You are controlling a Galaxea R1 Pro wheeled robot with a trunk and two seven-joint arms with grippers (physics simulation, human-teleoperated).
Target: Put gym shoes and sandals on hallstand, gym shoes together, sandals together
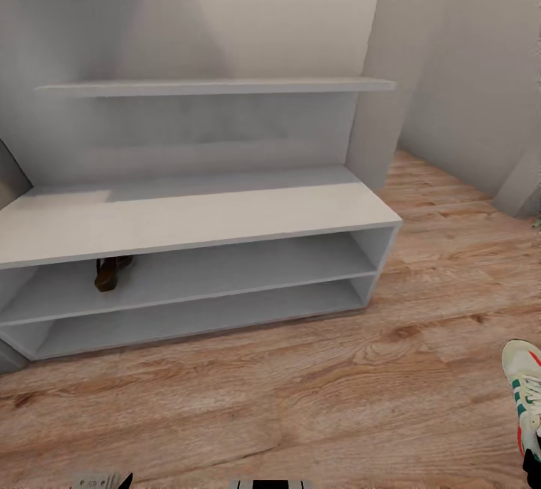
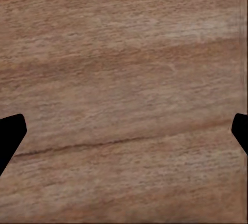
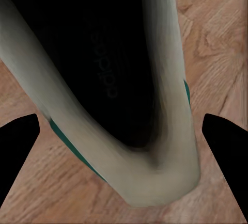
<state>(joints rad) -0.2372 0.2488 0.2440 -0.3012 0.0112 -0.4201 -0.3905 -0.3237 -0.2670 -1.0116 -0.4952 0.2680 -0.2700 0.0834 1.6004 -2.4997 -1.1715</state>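
1. Head view: the wide light-grey hallstand with a two-tier open base and upper shelf (image 1: 195, 218) fills the upper left, standing on the light brown wood-plank corridor floor (image 1: 300, 391). One dark brown strapped leather sandal (image 1: 111, 271) sits on the upper tier of the base, toward 9 o'clock. Top surface of the base and the upper shelf carry nothing I can see.
2. Head view, 4 o'clock edge: a white lace-up gym shoe with green side stripes and red accents (image 1: 524, 391) is partly cut off by the frame; the dark tip of the right gripper (image 1: 532, 468) is directly below it at the corner.
3. Left wrist view: left gripper (image 2: 124, 131) has its black fingertips (image 2: 10, 136) at opposite frame edges, spread wide, nothing between them, only bare floor planks beyond.
4. Right wrist view: the gym shoe's dark interior and pale collar (image 3: 170, 167) sit between the black fingertips (image 3: 18, 146). Fingers are spread wide, one either side of the shoe. Contact: cannot tell; visible gaps on both sides.
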